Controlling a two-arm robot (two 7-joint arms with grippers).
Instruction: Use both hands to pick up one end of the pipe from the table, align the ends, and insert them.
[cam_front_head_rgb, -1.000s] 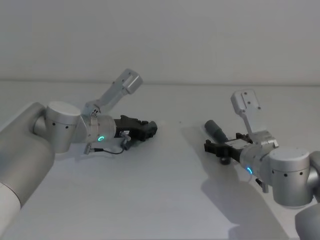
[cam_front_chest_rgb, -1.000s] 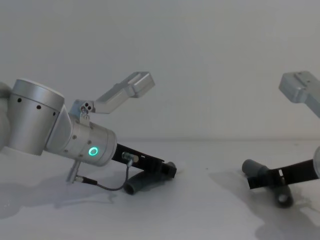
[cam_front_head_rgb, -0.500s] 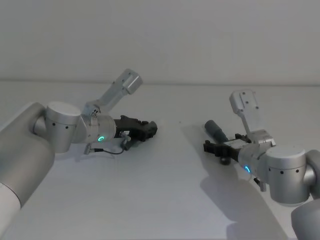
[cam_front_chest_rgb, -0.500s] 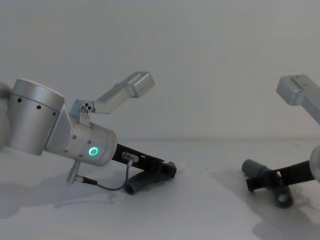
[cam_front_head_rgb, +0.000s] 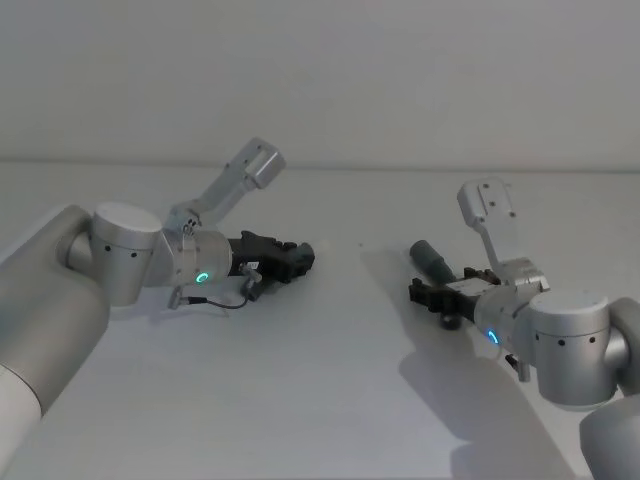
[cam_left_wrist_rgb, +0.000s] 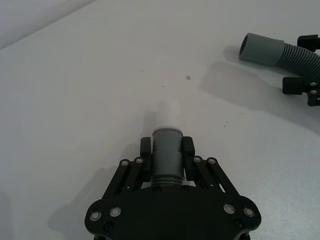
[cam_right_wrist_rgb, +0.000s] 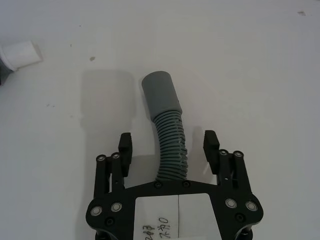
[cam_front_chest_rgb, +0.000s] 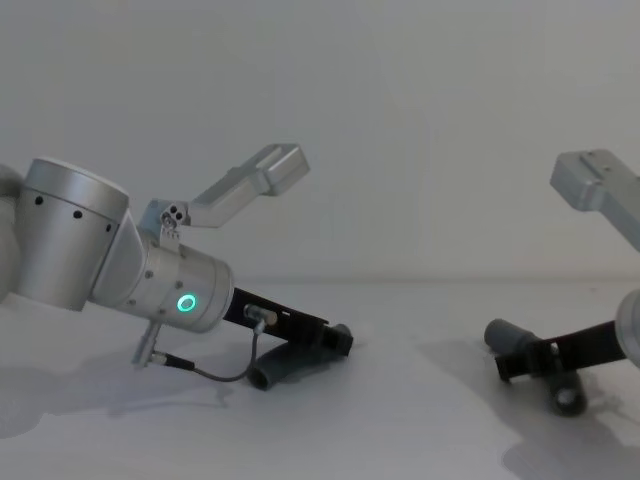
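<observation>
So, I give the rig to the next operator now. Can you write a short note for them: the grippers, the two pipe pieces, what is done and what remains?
Left gripper: shut on the white-tipped pipe piece, low at the table on the robot's left. I cannot tell if the piece is lifted.
Right gripper: open, with one finger on each side of the ribbed pipe piece, not touching it. That piece lies on the table on the right.
Done: left piece gripped.
Left: close the right gripper, lift both pieces, line up the ends, which are far apart, and push them together.
</observation>
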